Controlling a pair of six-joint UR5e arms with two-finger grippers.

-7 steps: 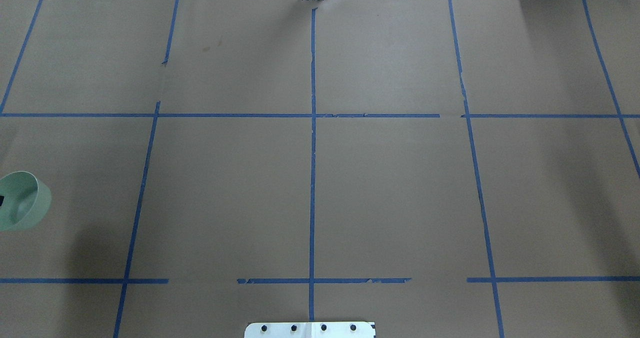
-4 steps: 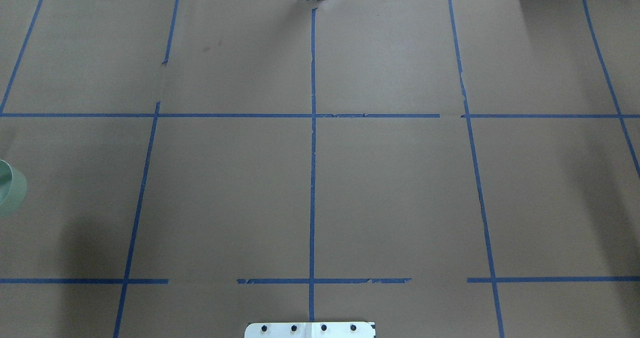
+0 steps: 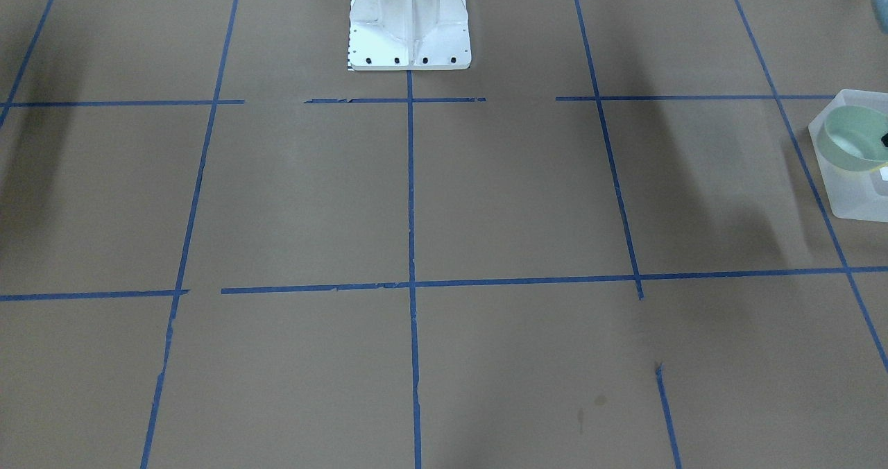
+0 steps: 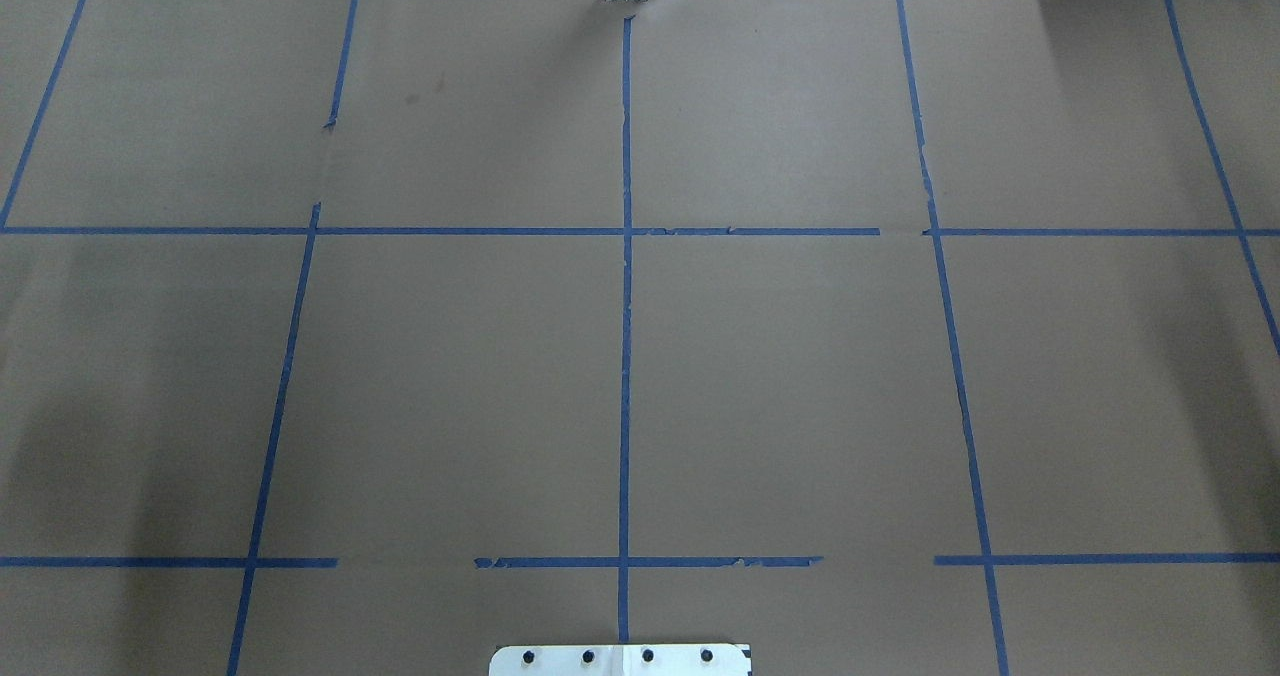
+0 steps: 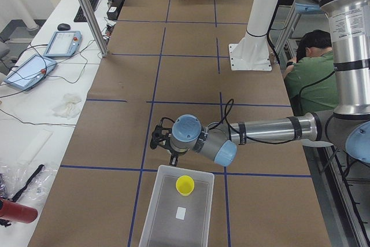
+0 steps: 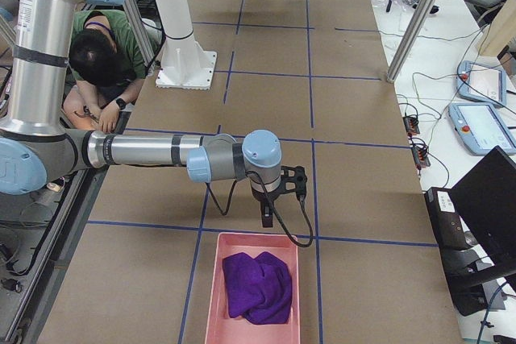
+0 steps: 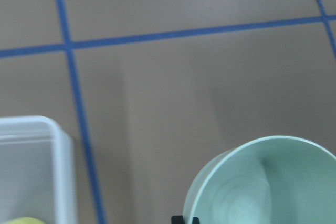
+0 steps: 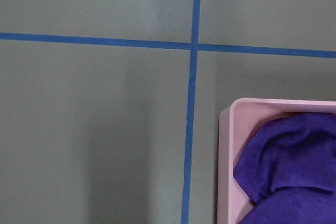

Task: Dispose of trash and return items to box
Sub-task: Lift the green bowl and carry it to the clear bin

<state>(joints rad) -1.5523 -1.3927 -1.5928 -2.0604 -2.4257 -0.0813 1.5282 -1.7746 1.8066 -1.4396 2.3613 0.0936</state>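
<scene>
The pale mint-green bowl (image 3: pixel 852 144) hangs tilted at the near end of the frosted-white box (image 3: pixel 848 195), at the right edge of the front-facing view. My left gripper (image 3: pixel 883 139) is shut on the bowl's rim; only a black fingertip shows. In the left wrist view the bowl (image 7: pixel 262 184) is at the lower right, beside the box's corner (image 7: pixel 37 150). The yellow cup (image 5: pixel 185 185) stands inside the box (image 5: pixel 173 218). My right gripper (image 6: pixel 267 217) points down in front of a pink bin; I cannot tell whether it is open or shut.
A pink bin (image 6: pixel 251 288) holding a purple cloth (image 8: pixel 286 171) sits at the table's right end. The white robot pedestal (image 3: pixel 409 25) stands at the table's robot-side edge. A seated person (image 5: pixel 312 67) is beside the robot. Tablets and cables lie on the side bench.
The bowl, held at the overhead view's left edge, has moved left and left that view. Nothing else has changed.
</scene>
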